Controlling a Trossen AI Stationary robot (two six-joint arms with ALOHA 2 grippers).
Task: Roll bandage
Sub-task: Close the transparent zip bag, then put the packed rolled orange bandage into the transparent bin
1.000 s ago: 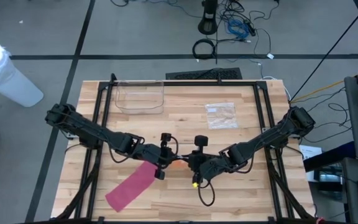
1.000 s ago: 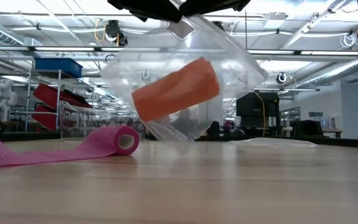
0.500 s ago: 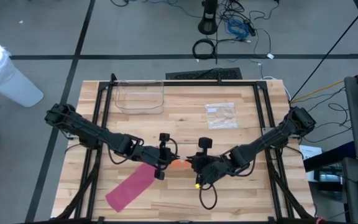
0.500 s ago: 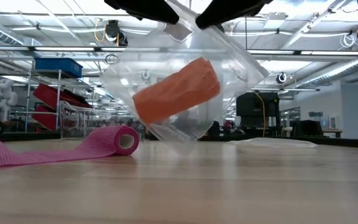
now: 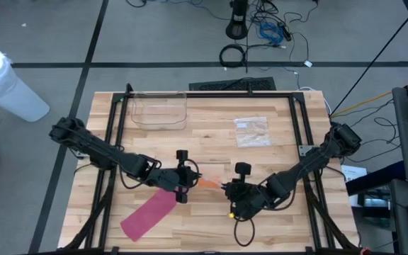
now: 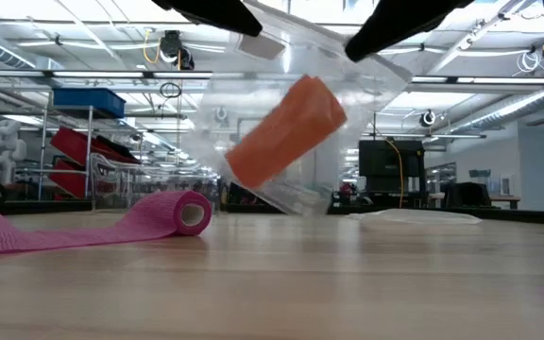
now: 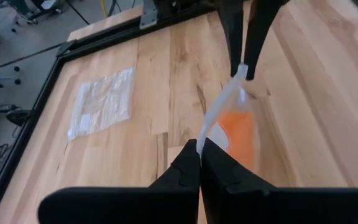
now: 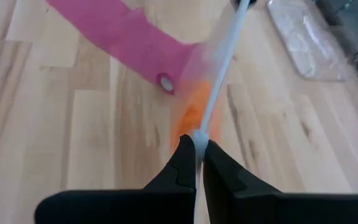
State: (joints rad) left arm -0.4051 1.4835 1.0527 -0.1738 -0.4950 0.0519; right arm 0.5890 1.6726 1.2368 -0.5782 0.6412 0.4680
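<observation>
Orange bandage roll sits tilted inside a clear plastic bag, and I've got that bag hanging above the wooden table between both arms, its low corner close to the boards. From the low view the roll leans with one end up toward the right and the other down toward the left, clear of the tabletop.

My left gripper has its two dark fingers pressed together on one edge of the bag, and in its wrist view the plastic runs from those tips across to the other claw. My right gripper is likewise pinched tight on the opposite edge, the film stretching away from its tips with the orange showing through below. From above, both grippers meet near the middle of the table toward its front, left arm reaching in from the left side, right arm from the right.

Just beside the bag, a pink bandage lies on the boards, partly unrolled: its small roll stands on edge and a long tail trails toward the front left corner. Farther back I see an empty flat plastic bag lying on the wood, and a clear bin near the far edge.
</observation>
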